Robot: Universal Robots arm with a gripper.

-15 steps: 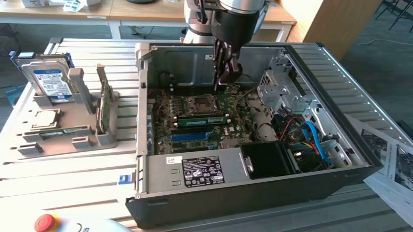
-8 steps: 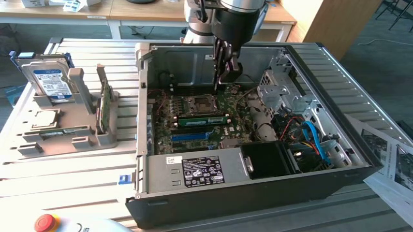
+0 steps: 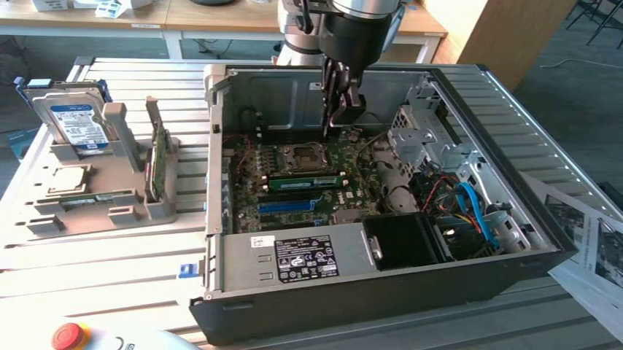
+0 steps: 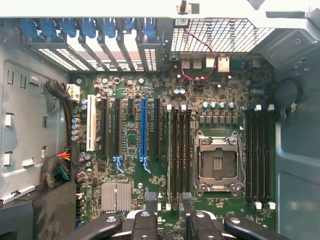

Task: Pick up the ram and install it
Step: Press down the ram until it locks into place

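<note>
Green ram (image 3: 306, 181), seemingly seated in the motherboard (image 3: 248, 171), lies near empty fingers (image 4: 145, 225) held apart, their bases cropped.

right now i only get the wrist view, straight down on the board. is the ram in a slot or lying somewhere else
observer: seen from the side, the ram stands on edge in a slot next to the cpu socket, with its green face showing.
operator: where's the gripper relative to it
observer: the gripper hangs open above the board, clear of the ram and holding nothing.
operator: what else is around
observer: on the exterior view's left, a grey fixture holds a hard drive and an upright green card.
</note>
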